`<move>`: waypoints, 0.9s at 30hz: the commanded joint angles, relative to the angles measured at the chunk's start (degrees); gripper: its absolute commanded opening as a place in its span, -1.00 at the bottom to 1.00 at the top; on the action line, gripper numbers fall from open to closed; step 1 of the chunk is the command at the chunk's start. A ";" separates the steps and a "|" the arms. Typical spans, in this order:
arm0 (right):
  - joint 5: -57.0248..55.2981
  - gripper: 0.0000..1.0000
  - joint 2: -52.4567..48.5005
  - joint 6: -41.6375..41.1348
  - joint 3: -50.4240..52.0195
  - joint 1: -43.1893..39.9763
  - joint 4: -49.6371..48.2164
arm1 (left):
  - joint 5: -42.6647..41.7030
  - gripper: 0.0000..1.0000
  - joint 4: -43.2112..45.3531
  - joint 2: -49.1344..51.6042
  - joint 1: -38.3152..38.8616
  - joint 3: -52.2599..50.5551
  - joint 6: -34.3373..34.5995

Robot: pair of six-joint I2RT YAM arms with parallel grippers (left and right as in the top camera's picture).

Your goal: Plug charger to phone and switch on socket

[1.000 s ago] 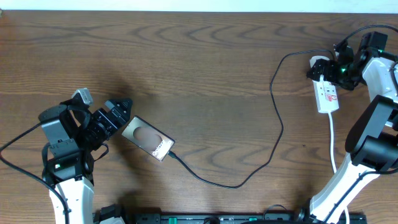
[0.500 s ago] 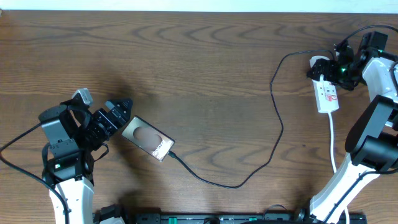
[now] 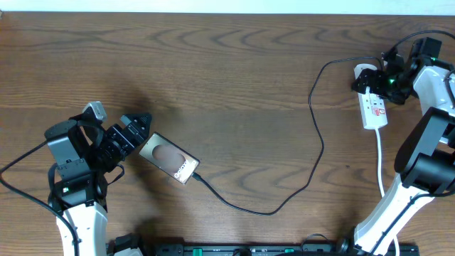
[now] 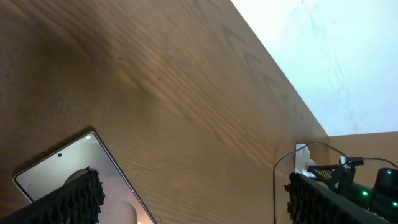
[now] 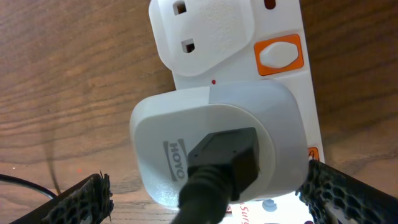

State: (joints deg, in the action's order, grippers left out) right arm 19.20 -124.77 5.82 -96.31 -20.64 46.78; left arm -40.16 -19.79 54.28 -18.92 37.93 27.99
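Tabletop (image 3: 234, 43) of dark grained wood runs from a black rail (image 3: 234, 250) at the near edge to a pale strip along the far one. Nearest, the charger (image 3: 270, 211) dips into its lowest loop, close to the rail but on bare wood. Left of the loop lies the phone (image 3: 168, 158), flat and skewed, its lettered end toward the loop; the black cable meets that end. The left gripper (image 3: 137, 126) sits at the phone's other end. In its wrist view the fingers (image 4: 68, 202) are spread wide and grip nothing, and the phone's punch-hole end lies partly beneath one of them. Whether it touches the glass cannot be told. Wood lies open on the far side and to the right of the phone.

From the loop the cable climbs in a long bend, well apart from everything, then curves over to the socket (image 3: 375, 107) at the far right. The broad middle between phone and socket holds only this cable. The socket lies lengthwise, near to far, and its white cord (image 3: 381, 167) trails back toward the near edge beside the right arm (image 3: 426, 142). The right gripper (image 3: 371, 78) hangs over the socket's far end, fingers parted and clasping nothing. In the wrist view they flank a white adapter (image 5: 186, 130) seated in the strip, with the cable's thick black plug entering it and an orange switch (image 5: 281, 54) just beside. A band of bare wood separates the socket from the far edge.
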 commanded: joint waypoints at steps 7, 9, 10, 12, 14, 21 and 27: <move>3.48 0.93 -2.01 -1.73 0.22 2.45 0.94 | -0.33 0.83 -0.26 0.02 0.00 0.87 -1.42; 5.25 0.93 -2.01 -1.73 0.22 2.71 0.96 | -0.33 0.83 -0.26 0.02 0.00 0.87 -1.42; 6.10 0.93 -2.01 -1.73 0.22 2.78 0.96 | -0.33 0.83 -0.26 0.02 0.00 0.87 -1.42; 7.65 0.93 -2.01 -1.73 0.22 3.04 0.98 | -0.35 0.83 -0.28 0.02 0.00 0.87 -1.42; 9.14 0.93 -2.01 -1.75 0.22 3.26 0.96 | -0.33 0.83 -0.28 0.02 0.00 0.87 -1.42; 11.21 0.93 -2.01 -2.19 0.22 4.11 1.22 | -0.35 0.83 -0.28 0.02 0.00 0.87 -1.42; 10.14 0.88 -2.01 -2.60 0.24 4.79 1.07 | -0.33 0.83 -0.31 0.02 0.00 0.87 -1.42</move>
State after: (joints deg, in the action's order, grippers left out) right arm 20.47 -124.77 4.32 -96.75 -19.88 47.42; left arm -40.16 -19.97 54.28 -18.92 37.93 27.99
